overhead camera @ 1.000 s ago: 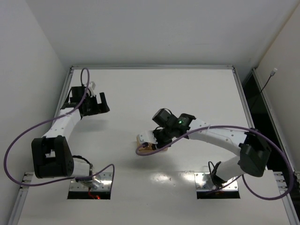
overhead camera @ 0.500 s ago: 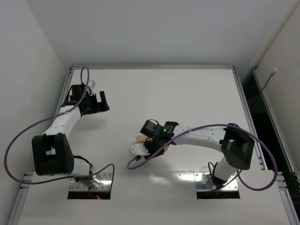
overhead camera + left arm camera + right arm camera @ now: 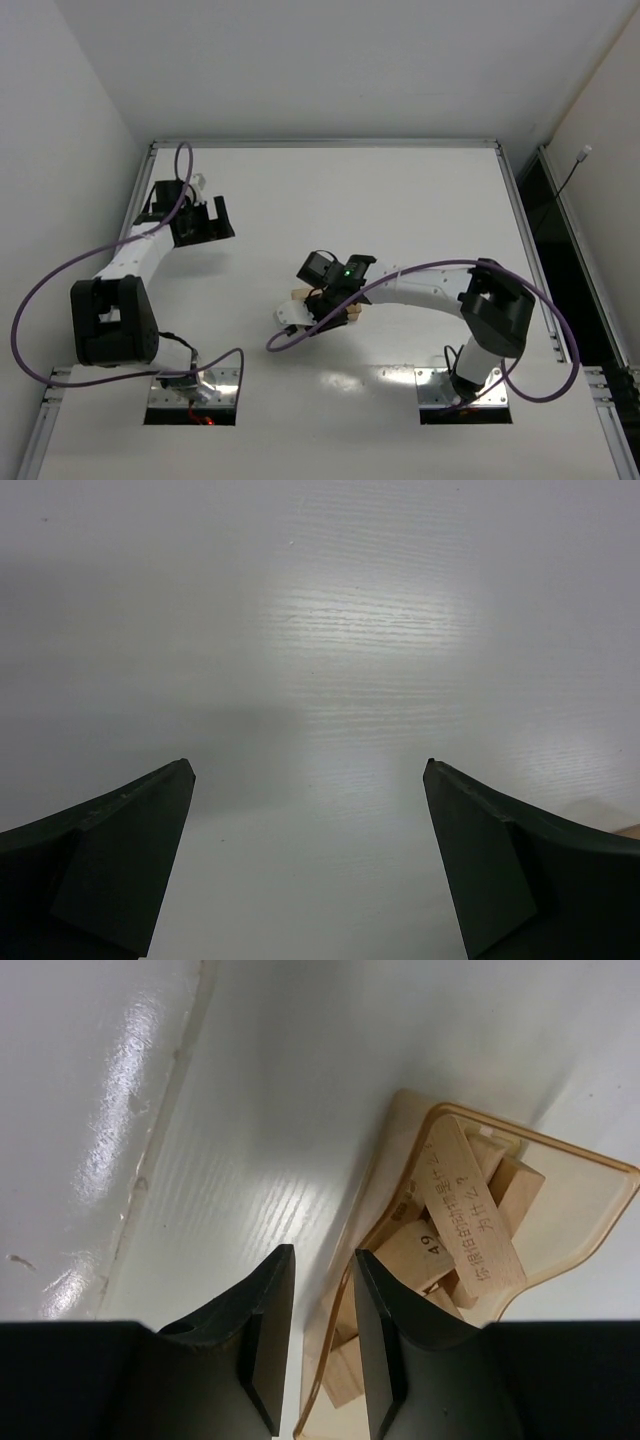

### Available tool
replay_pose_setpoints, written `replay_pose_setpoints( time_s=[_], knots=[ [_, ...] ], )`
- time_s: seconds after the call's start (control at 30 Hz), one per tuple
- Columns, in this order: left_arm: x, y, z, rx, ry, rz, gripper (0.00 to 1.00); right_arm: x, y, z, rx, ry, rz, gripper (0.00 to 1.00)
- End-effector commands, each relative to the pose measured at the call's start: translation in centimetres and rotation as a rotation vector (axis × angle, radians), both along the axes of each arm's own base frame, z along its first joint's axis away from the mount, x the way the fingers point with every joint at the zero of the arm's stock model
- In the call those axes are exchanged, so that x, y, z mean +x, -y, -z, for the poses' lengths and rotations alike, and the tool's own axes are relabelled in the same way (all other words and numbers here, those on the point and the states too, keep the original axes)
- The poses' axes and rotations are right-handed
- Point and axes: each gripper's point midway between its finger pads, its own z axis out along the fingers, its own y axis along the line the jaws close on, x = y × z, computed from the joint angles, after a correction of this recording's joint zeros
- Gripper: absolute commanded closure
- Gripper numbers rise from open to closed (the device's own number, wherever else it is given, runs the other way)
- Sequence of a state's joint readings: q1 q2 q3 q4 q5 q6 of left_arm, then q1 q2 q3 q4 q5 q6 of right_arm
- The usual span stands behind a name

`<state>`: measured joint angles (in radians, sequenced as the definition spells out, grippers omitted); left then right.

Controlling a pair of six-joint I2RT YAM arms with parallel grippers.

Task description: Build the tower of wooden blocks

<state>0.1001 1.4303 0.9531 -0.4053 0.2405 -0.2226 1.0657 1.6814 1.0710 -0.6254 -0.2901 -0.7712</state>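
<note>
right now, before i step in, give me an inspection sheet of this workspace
surface: white table, no spills or marks seen
job's things: wood blocks lie jumbled in a translucent tray near the table's middle; none stacked yet
clutter: nothing seen
end effectors: left end effector wide open over bare table, holding nothing; right end effector has its jaws narrowly apart astride the tray's wall, grip not clear
cables: purple cables loop from each arm, the right one hanging close to the tray
surroundings: white walls on three sides; metal base plates at the near edge
</note>
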Motion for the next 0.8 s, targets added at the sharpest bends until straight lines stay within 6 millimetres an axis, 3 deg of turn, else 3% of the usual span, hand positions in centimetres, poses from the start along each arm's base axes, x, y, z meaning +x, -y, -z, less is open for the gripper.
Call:
replay_pose_setpoints(
  time_s=[0.0,0.23,0.43,0.63,0.77],
  knots=[
    [1.1,-0.3,-1.2,-0.013,0.035,-0.011,0.00,1.4,-1.6,-1.9,0.078,0.031,0.002,0.73],
    [1.6,-0.4,-1.2,-0.013,0.032,-0.011,0.00,3.4,-1.3,-1.1,0.065,0.045,0.050,0.73],
    [1.6,-0.4,-0.9,-0.014,0.023,-0.011,0.00,3.9,-1.8,-0.7,0.057,0.033,0.049,0.73],
    [1.4,-0.5,-0.4,-0.009,0.004,-0.017,0.00,3.7,-2.0,0.0,0.048,0.007,0.043,0.73],
    [1.4,-0.5,-0.4,-0.009,0.004,-0.017,0.00,2.5,-1.0,0.8,0.022,-0.021,0.030,0.73]
  ],
)
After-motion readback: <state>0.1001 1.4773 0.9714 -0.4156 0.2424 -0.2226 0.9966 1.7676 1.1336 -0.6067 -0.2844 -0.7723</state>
